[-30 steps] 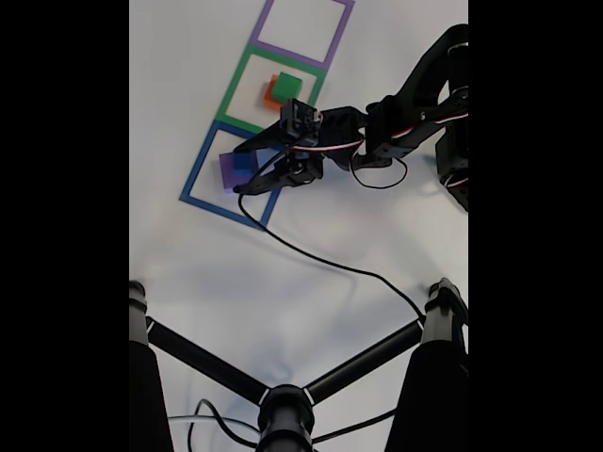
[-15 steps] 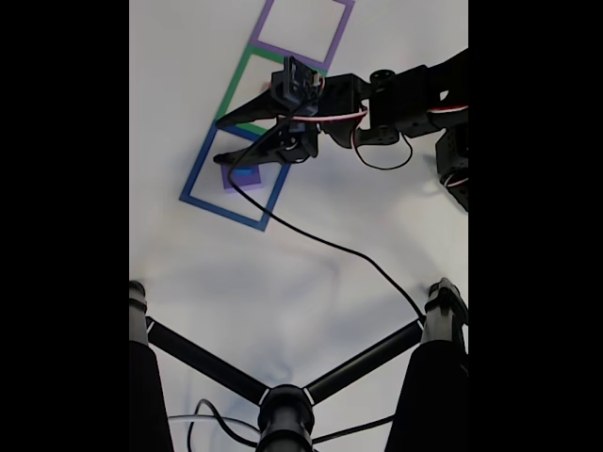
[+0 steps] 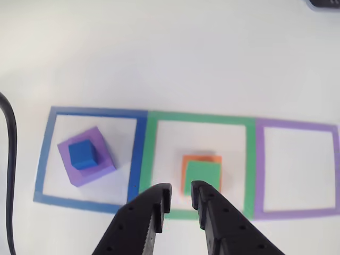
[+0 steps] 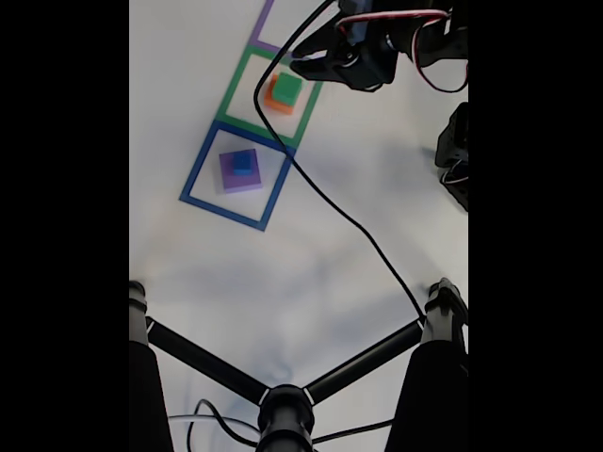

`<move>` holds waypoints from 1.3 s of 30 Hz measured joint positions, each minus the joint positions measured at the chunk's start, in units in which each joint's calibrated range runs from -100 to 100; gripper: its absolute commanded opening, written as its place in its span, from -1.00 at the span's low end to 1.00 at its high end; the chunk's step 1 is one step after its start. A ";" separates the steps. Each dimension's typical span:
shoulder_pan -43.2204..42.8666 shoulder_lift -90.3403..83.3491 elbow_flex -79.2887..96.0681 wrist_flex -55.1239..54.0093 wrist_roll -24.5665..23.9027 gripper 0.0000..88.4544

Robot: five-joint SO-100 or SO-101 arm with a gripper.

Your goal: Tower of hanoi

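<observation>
The tower of hanoi stands as two stacks. A small blue cube (image 3: 83, 154) (image 4: 243, 162) rests on the flat purple slab (image 3: 101, 166) (image 4: 230, 179) inside the blue tape outline. Inside the green outline, a green block (image 3: 202, 177) (image 4: 286, 88) sits on the wider orange block (image 3: 210, 158) (image 4: 275, 104). My gripper (image 3: 180, 192) (image 4: 300, 62) hovers just beyond the green-and-orange stack in the other view. Its fingers stand a little apart and hold nothing.
Three tape outlines lie in a row: blue (image 3: 141, 154), green (image 3: 249, 159) and purple (image 3: 297, 126), the purple one bare inside. A black cable (image 4: 349, 226) trails across the white table. Black tripod legs (image 4: 283, 405) fill the fixed view's bottom edge.
The gripper has lifted away from the blue outline and moved over to the green outline. The blue cube stays behind on the purple slab, now uncovered.
</observation>
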 measured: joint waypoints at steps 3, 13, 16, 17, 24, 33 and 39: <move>2.82 -0.67 -6.02 10.21 0.00 -0.79; 11.27 -7.72 9.63 3.64 0.98 -0.38; 12.15 -9.24 19.35 -6.49 0.00 -0.37; 12.24 -9.57 23.48 -11.63 0.00 -0.36; 13.80 -9.49 44.73 -42.03 0.00 -0.35; 13.80 -0.59 55.48 -66.88 0.00 -0.32; 14.38 9.66 56.77 -80.17 0.20 -0.31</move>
